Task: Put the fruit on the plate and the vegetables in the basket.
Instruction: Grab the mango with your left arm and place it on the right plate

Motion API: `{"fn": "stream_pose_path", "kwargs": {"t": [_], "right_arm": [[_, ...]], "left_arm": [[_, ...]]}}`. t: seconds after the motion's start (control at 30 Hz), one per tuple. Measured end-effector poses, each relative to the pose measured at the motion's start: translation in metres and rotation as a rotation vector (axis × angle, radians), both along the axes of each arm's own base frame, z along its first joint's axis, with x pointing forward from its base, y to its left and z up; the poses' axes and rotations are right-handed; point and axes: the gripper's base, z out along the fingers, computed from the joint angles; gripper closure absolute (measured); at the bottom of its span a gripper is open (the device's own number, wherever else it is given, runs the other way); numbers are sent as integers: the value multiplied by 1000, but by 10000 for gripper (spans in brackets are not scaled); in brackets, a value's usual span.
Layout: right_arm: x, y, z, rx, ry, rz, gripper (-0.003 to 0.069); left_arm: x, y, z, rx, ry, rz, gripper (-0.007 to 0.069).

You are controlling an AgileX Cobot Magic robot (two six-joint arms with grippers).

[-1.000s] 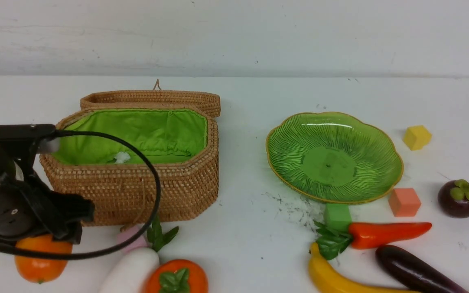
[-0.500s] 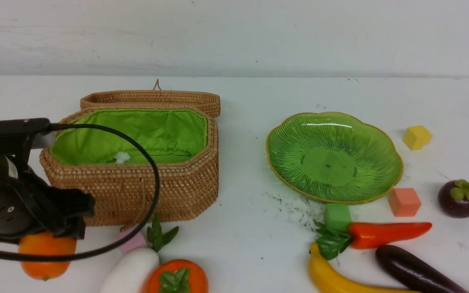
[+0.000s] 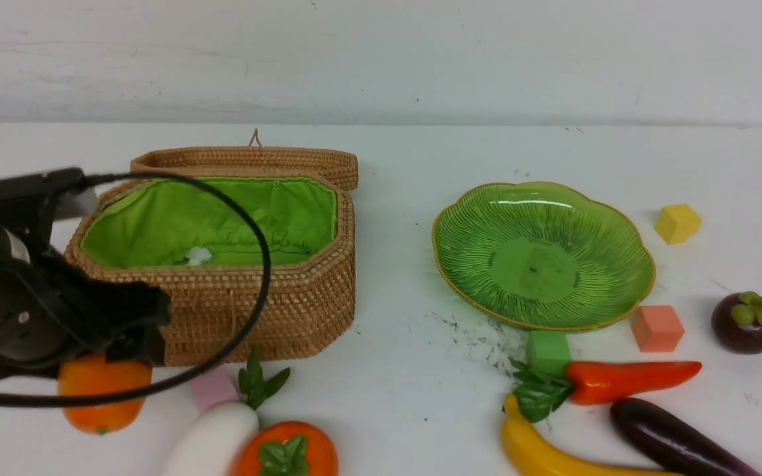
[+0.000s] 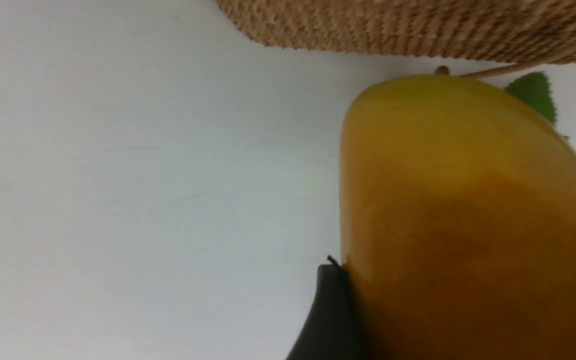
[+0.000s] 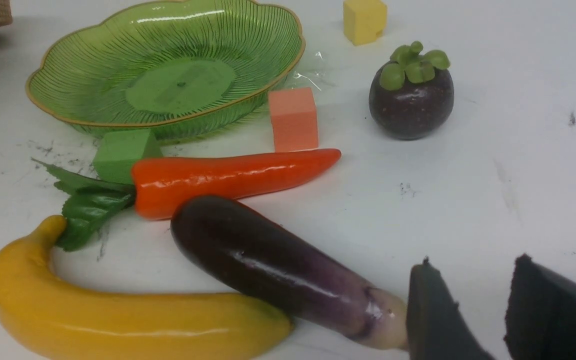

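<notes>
We see a white desk (image 3: pixel 414 390) with a pale wall (image 3: pixel 381 59) behind it. Four foam cubes sit on the desk. On the right side, a yellow cube (image 3: pixel 677 223) lies farthest back. A salmon cube (image 3: pixel 657 328) is nearer to us, and a green cube (image 3: pixel 548 352) sits to its left; all three are apart. A pink cube (image 3: pixel 212 389) sits at the near left, only partly in view. Dark scuff marks (image 3: pixel 473 334) smudge the desk just left of the green cube.

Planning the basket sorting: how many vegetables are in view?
3: radish in front of the basket, pepper and eggplant side by side before the plate. The basket's floor is partly hidden.
</notes>
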Motion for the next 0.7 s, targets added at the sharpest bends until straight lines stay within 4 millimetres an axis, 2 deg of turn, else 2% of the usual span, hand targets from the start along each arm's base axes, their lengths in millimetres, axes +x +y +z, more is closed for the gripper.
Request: {"fn": "stream_pose_path", "kwargs": {"t": [0.03,0.07,0.13,0.17,0.23,0.27,0.3,0.33,0.37,0.4,0.43,0.47,0.57,0.6,0.7], "right_arm": [[0,0,0,0,0,0,414],[0,0,0,0,0,0,414],[0,0,0,0,0,0,414],[0,0,0,0,0,0,414],[0,0,0,0,0,0,414],[0,0,0,0,0,0,414],[0,0,0,0,0,0,414],[0,0,0,0,0,0,414],[0,0,0,0,0,0,414],[0,0,0,0,0,0,414],[0,0,0,0,0,0,414],[0,0,0,0,0,0,414],[0,0,0,0,0,0,414],[0,0,0,0,0,0,414],[0,0,0,0,0,0,414]], "left_arm": [[0,-1,3,-10,-5,-6,51],[2,-6,17,-50,-22,-33,51],[3,-13,31,-93,-38,-70,51],[4,-25,45,-146,-50,-129,51],[12,-44,62,-182,-75,-203,51],[12,-45,65,-183,-84,-211,51],[27,-64,77,-196,-110,-262,51],[33,-72,79,-199,-116,-278,51],[46,-89,82,-202,-123,-315,51],[59,-102,82,-202,-127,-339,51],[62,-104,81,-202,-128,-339,51],[85,-126,78,-191,-137,-371,51],[127,-164,61,-157,-152,-407,51],[136,-172,62,-156,-171,-412,51],[160,-200,48,-141,-190,-423,51]]}}
